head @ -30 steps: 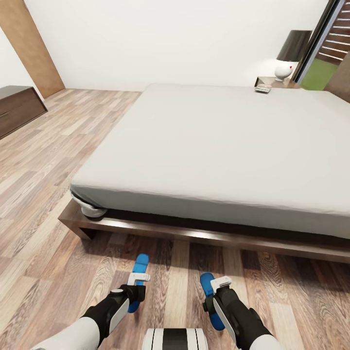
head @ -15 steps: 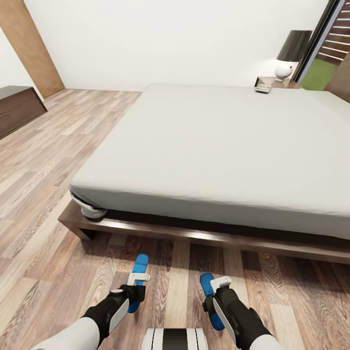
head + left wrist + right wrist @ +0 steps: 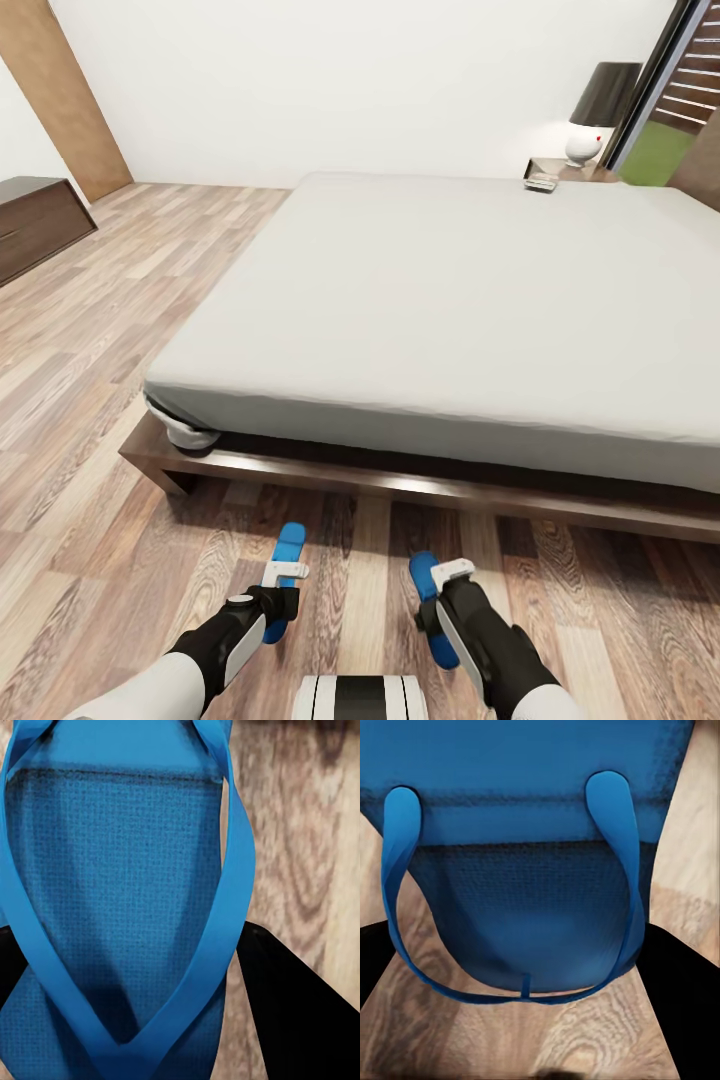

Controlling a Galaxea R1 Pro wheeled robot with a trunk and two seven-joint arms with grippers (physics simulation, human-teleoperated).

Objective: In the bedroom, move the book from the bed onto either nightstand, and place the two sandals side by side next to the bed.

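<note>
Head view: both arms low over the floor (image 3: 90, 400) at the near long side of the bed (image 3: 450, 300). Left end effector (image 3: 284, 574) sits over the left sandal (image 3: 288, 548); right end effector (image 3: 450, 573) over the right sandal (image 3: 424, 580). Sandals lie apart, roughly parallel, toes away from the bed. A small object that looks like the book (image 3: 541, 182) sits at the bed's far edge by the nightstand (image 3: 560, 166), under the lamp (image 3: 598, 110); too small to tell whether it is on the mattress or the cabinet top.

Left wrist view: sandal (image 3: 112, 907) between the two dark fingers (image 3: 300, 1012), straps up, floor (image 3: 300, 832) beside it. Fingers straddle the sole, but I can't tell if they pinch it or just stand around it.

Right wrist view: sandal (image 3: 525, 870) with strap loop facing the camera, dark fingers (image 3: 682, 990) either side. Same: squeezed or slack, can't tell.

Judgement: step in hand is setting the pair side by side. Do it well by closing the gap between the soles, keeping them parallel with toes aligned, laying them flat before releasing, then lifting straight up so the straps don't snag.
</note>
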